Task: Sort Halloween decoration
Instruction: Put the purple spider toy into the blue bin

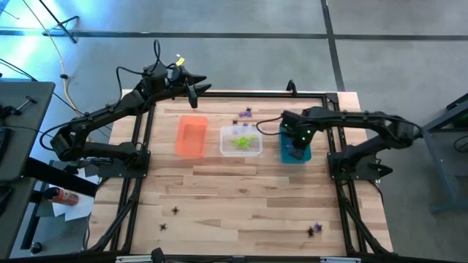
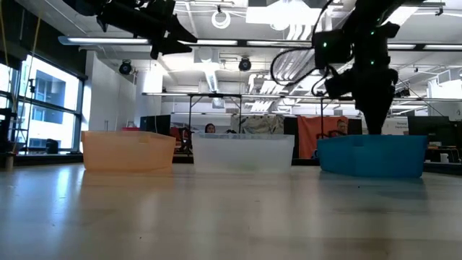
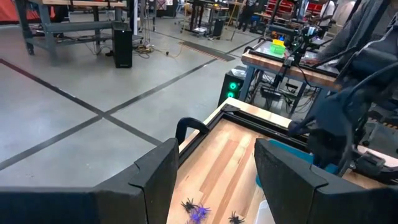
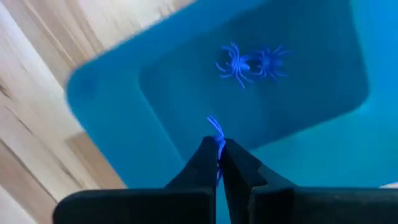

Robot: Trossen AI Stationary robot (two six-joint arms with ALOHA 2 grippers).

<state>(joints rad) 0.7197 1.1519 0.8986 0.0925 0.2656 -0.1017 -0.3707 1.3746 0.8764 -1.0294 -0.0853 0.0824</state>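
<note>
Pinching purple spider (image 4: 216, 134) in right hand (image 4: 219, 158)

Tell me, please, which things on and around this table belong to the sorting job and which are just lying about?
Job:
purple spider pinched in the right gripper over the teal bin
two spiders already in that bin
green spiders in the clear bin
orange bin
loose spiders on the table
left gripper, open, waiting at the far edge

Lying about:
papers beside the table
</note>
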